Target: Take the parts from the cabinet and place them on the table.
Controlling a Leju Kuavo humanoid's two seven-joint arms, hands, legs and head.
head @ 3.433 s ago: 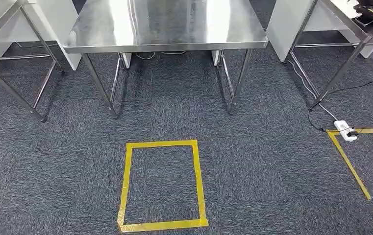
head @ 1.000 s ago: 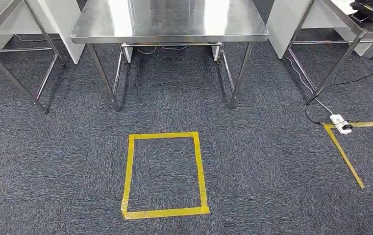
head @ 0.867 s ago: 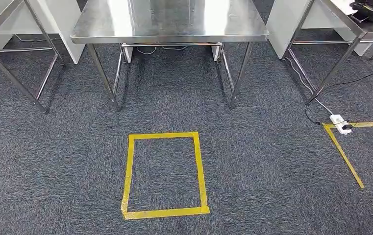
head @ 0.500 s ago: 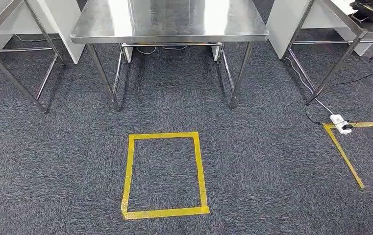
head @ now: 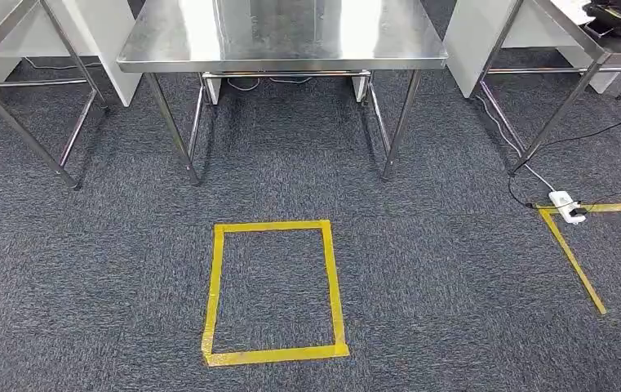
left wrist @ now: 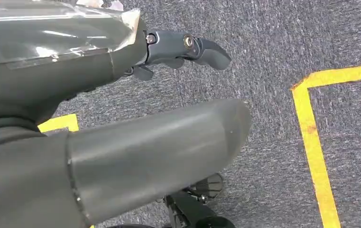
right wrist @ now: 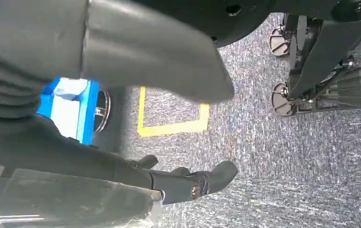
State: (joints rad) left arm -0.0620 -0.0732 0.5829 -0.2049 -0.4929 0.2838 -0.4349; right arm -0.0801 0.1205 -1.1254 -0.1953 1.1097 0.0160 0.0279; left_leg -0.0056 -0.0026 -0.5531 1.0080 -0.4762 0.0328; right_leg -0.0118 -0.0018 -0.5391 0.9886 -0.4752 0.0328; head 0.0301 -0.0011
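Blue part [right wrist: 69,111] rests outside the right robot hand [right wrist: 121,142]

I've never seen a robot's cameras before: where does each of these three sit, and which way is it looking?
Head view: high on the body, looking forward and down at a steel table and a yellow tape square on carpet; none of the robot's body shows.
Left wrist view: behind the hanging left hand, looking down at carpet and yellow tape.
Right wrist view: behind the right hand, looking down at carpet, tape and a blue part.
All three share the grey carpet with yellow tape.
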